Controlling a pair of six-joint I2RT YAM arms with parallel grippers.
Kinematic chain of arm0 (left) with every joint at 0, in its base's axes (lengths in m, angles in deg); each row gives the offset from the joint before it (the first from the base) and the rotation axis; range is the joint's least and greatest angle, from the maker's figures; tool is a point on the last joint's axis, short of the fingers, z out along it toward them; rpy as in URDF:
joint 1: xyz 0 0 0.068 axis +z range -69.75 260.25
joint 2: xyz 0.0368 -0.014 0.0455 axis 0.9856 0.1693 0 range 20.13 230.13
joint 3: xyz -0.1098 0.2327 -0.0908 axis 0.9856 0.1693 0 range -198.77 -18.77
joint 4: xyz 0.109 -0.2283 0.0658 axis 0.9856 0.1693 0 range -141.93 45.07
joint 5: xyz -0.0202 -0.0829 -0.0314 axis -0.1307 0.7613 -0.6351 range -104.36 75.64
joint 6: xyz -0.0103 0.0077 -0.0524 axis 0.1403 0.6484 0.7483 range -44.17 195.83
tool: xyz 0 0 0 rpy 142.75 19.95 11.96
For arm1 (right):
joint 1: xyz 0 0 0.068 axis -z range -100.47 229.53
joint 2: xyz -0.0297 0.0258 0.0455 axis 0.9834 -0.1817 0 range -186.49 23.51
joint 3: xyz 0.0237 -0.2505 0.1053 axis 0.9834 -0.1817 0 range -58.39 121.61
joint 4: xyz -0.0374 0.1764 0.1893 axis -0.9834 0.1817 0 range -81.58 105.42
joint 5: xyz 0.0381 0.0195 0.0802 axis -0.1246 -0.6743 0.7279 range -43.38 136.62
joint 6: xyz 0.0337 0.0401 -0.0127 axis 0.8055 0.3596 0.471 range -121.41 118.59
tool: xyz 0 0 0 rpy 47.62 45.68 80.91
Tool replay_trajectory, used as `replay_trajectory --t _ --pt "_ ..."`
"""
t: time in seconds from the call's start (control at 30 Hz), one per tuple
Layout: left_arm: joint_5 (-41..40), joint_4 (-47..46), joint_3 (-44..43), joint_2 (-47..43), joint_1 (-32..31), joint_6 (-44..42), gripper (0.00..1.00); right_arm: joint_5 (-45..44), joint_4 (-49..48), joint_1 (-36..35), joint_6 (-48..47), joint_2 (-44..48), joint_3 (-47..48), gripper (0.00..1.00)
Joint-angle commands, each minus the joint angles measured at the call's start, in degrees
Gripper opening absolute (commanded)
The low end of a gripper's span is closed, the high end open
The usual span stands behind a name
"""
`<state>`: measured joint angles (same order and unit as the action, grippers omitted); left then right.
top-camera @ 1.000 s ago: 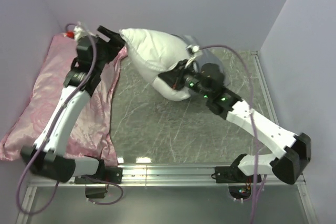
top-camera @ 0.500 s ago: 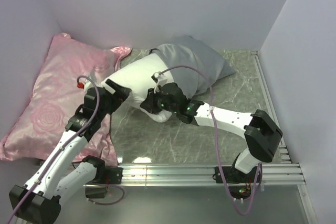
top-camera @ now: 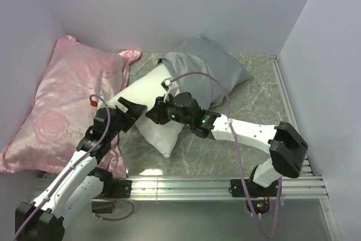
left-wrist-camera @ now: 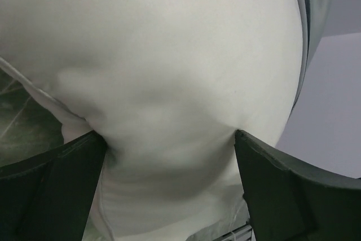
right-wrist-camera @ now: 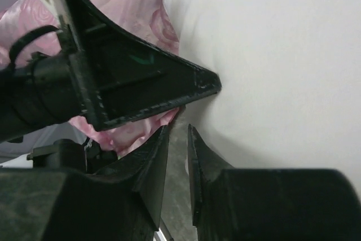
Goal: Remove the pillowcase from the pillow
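Straddling pillow [left-wrist-camera: 169, 66], left pincer [left-wrist-camera: 170, 136] agape (touching it)

A: Where does the overhead view sit?
B: Above and behind, looking down on the worktop [top-camera: 189, 159].
A: And the wrist views?
B: Both pressed close against the white pillow [left-wrist-camera: 169, 71], which all three share.

Plain lilac walls [top-camera: 169, 4], marbled grey tabletop [top-camera: 262, 103]
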<state>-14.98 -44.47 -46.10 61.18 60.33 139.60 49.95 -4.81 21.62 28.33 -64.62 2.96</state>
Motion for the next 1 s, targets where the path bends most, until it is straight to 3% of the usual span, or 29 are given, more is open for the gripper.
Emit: replay_trajectory --t 0.0,0.1,0.23,0.33,0.47,0.63,0.83,0.97 --pt "3.7 -9.3 1.9 0.8 -0.1 0.5 0.99 -3.2 -0.8 -0.9 -0.2 3.5 -0.2 0.30" --pt "3.6 -11.4 3.8 -0.1 -0.1 0.1 0.99 -9.5 2.6 -1.0 -0.2 6.9 -1.4 0.34" --pt "3.9 -8.7 3.2 2.6 -0.1 -2.1 0.99 -16.3 7.0 -0.8 -0.7 11.8 -3.8 0.50" --pt "6.5 -12.0 6.0 3.4 -0.1 -1.7 0.99 -22.4 14.2 -0.5 -1.1 13.2 -3.3 0.61" --pt "7.8 -9.7 7.0 2.5 -0.3 -2.6 0.99 -17.8 15.3 0.1 -0.7 11.7 -5.5 0.66" --pt "9.7 -9.5 8.4 1.9 -0.3 -3.7 0.99 -14.2 7.6 0.0 3.1 9.3 -13.0 0.72" --pt "13.3 -11.9 12.7 4.6 -0.4 -4.0 0.99 -8.4 3.7 0.1 5.9 -2.8 -9.6 0.70" --pt "12.9 -10.0 14.1 2.1 -0.6 -3.6 0.99 -5.4 2.2 0.0 7.1 -5.9 -7.6 0.68"
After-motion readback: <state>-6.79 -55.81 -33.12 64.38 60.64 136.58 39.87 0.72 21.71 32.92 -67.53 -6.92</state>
